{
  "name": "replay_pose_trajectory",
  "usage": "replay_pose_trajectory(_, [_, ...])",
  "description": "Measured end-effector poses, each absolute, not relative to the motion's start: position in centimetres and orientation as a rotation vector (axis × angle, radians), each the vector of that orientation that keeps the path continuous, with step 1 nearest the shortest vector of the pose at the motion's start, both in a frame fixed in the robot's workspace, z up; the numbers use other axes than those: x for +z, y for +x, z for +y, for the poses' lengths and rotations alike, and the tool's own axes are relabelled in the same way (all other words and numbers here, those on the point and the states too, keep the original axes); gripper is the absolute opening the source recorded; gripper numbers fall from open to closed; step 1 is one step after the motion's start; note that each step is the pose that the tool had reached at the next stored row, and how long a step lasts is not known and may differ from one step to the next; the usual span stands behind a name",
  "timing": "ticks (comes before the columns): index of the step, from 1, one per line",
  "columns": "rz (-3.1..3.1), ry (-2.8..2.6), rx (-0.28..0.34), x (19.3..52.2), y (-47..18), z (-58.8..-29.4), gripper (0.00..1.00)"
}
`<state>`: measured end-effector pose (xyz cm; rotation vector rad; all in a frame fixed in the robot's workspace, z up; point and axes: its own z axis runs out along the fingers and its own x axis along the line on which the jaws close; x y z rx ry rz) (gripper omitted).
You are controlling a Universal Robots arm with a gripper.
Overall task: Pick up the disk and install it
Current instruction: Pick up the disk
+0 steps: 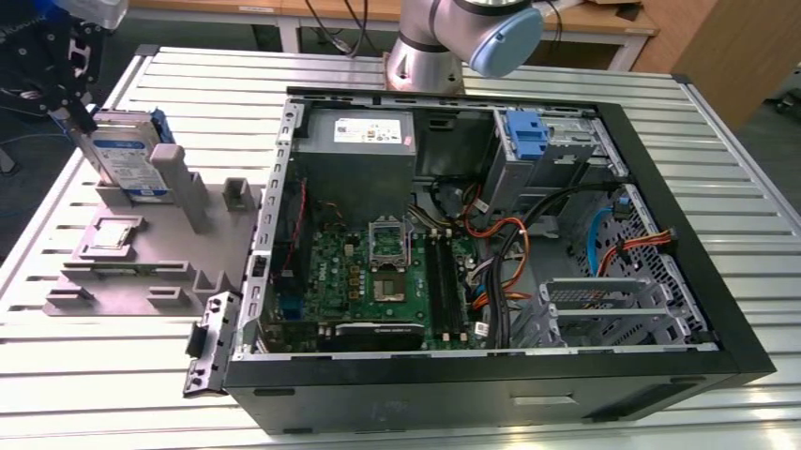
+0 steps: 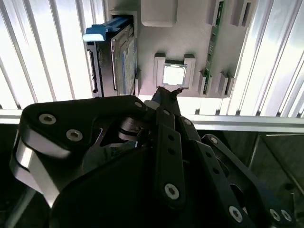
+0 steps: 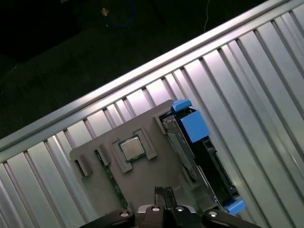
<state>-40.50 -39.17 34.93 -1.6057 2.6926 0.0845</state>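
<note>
Exterior view places the gripper (image 1: 83, 117) above the grey fixture (image 1: 138, 267), at the end where the disk (image 1: 126, 155) stands on edge in its slot, untouched. In both wrist views the pincer looks closed on nothing, just beside the disk and near the fixture's small chip (image 3: 130, 147). The step in hand appears to be the approach for the pick-up, and a grasp would likely call for parted jaws centred over the disk's upper edge.

Table (image 1: 113, 375): ribbed bare metal, smooth, bright sheen.
Holder block (image 1: 138, 272): matt grey plastic, even finish.
Disk (image 1: 123, 150): satin silver metal body, paper-like white-and-blue label, smooth blue plastic rails.
Chip (image 3: 130, 147): polished metal lid, reflective.
Gripper (image 2: 166, 91): matt black links, shiny metal screw heads.
Computer case (image 1: 501, 398): matt black outer shell, dull grey sheet metal inside.
</note>
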Motion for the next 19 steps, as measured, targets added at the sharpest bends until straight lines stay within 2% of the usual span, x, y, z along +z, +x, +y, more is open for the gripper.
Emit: replay_pose_trajectory(19, [2.447, -1.972, 0.085, 34.7, -40.53, -38.54, 0.1])
